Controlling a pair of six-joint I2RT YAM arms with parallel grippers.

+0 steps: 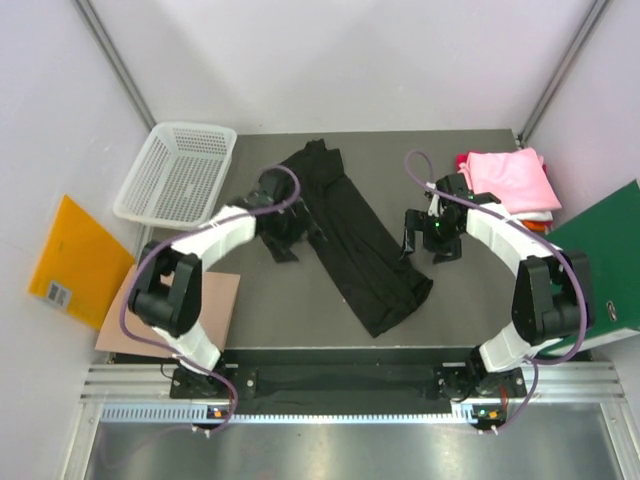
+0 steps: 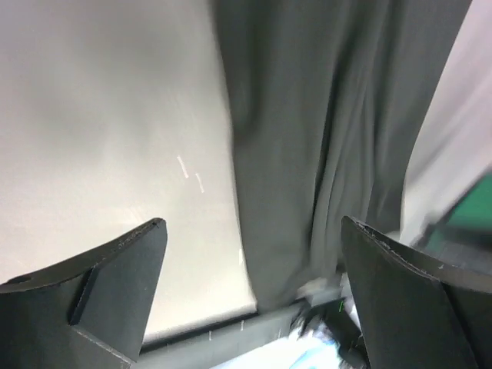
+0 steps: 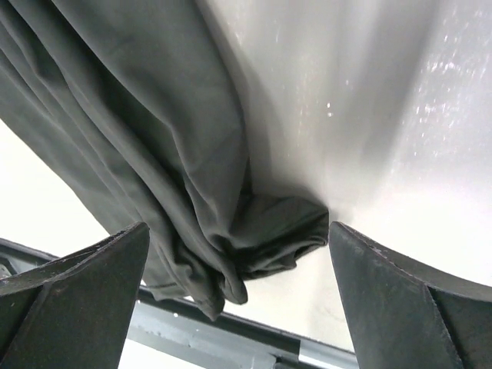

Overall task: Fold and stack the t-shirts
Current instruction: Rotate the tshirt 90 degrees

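Note:
A black t-shirt (image 1: 355, 240) lies on the grey table (image 1: 260, 310) as a long, bunched diagonal strip from the far middle toward the near right. My left gripper (image 1: 284, 238) hovers open by the strip's left edge. In the left wrist view the black t-shirt (image 2: 307, 138) runs between the wide-apart fingers of the left gripper (image 2: 254, 224), which hold nothing. My right gripper (image 1: 428, 243) is open to the right of the strip. Its wrist view shows the right gripper (image 3: 238, 227) standing wide over the crumpled end of the black t-shirt (image 3: 154, 115), apart from it. A folded pink t-shirt (image 1: 510, 175) tops a stack at the far right.
A white mesh basket (image 1: 178, 172) stands at the far left corner. A green folder (image 1: 600, 260) lies off the table's right edge. An orange envelope (image 1: 72, 262) and a brown sheet (image 1: 215, 305) lie at the left. The table's metal front rail (image 3: 231, 342) shows just beyond the shirt's end.

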